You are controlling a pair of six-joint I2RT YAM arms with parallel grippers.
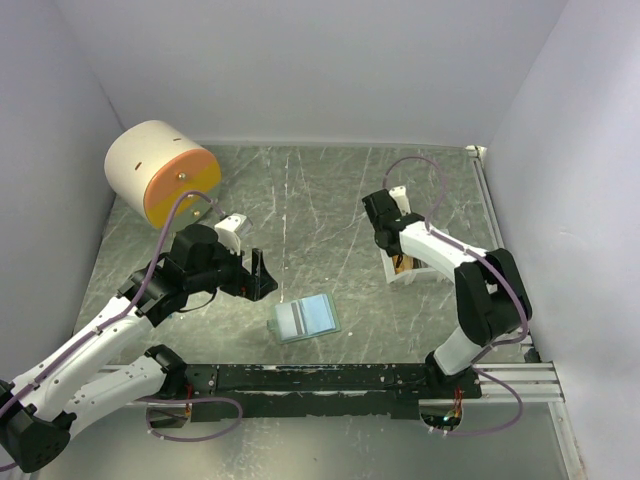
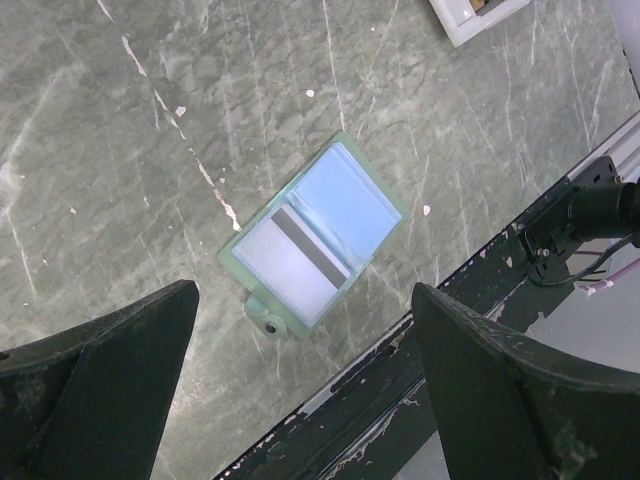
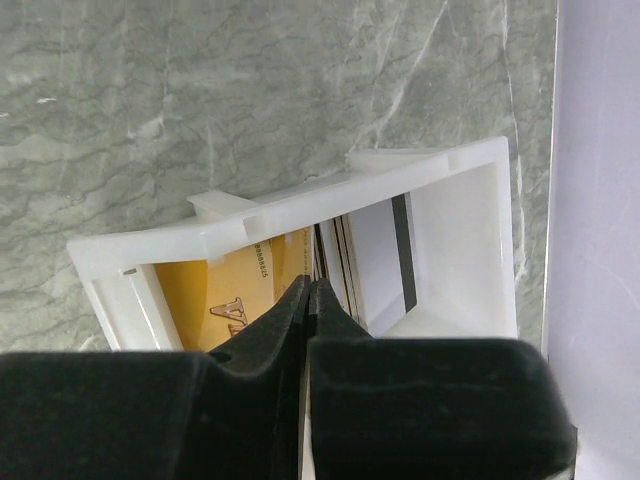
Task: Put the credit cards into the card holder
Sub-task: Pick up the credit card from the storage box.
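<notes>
— Two wrist views fill in what the overhead one leaves out. The right wrist view looks straight into the white tray (image 3: 300, 205). From above, that tray sits toward 3 o'clock on the surface (image 1: 330, 200), half hidden under the right arm.

— What is in it?

— The credit cards (image 3: 230, 290), standing on edge. An orange-gold one is on the 9 o'clock side and white ones with a dark stripe are on the 3 o'clock side.

— And the right end effector (image 3: 310, 290)?

— Closed tight, tips down among those cards, between the orange one and the white ones. Whether a card is nipped between the tips, I cannot tell.

— The left one?

— The left end effector (image 2: 305, 292) is spread fully wide with nothing in it, hanging above the card holder (image 2: 315, 235).

— Where does that lie?

— Seen from overhead, just toward 6 o'clock of the middle, opened flat. The left wrist view shows its contents. A grey card (image 2: 290, 255) with a dark stripe is in one half, and the other half is pale blue.
</notes>
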